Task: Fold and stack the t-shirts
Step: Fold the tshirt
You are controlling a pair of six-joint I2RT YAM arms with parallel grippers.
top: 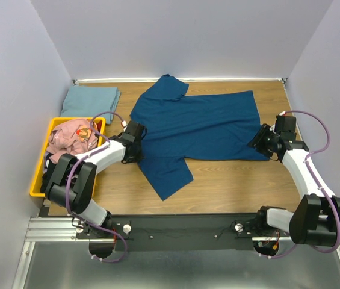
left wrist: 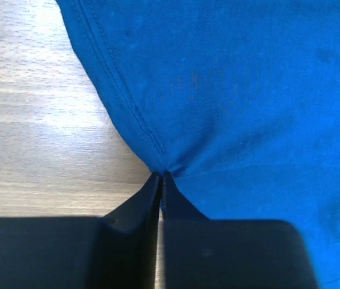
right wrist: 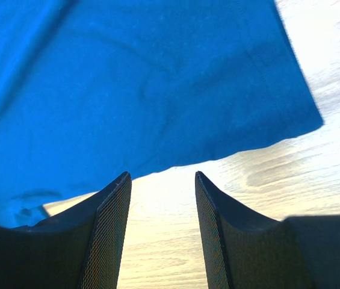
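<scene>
From above, the blue t-shirt lies spread flat on the bench. Its long axis runs left to right, with the neck toward the left arm and the hem toward the right. The left gripper sits on the near shoulder edge and the right gripper at the near hem corner, so each arm has its own end. A folded grey-blue t-shirt rests at the far left, and a pink t-shirt is heaped in the yellow bin.

In the left wrist view, the fingers are pressed together, pinching the blue cloth where a stitched seam runs into their tips.

In the right wrist view, the fingers are spread with nothing between them. The near side edge lies just ahead of the tips, its corner off to the right. The right arm probably needs to push forward before it can close.
</scene>
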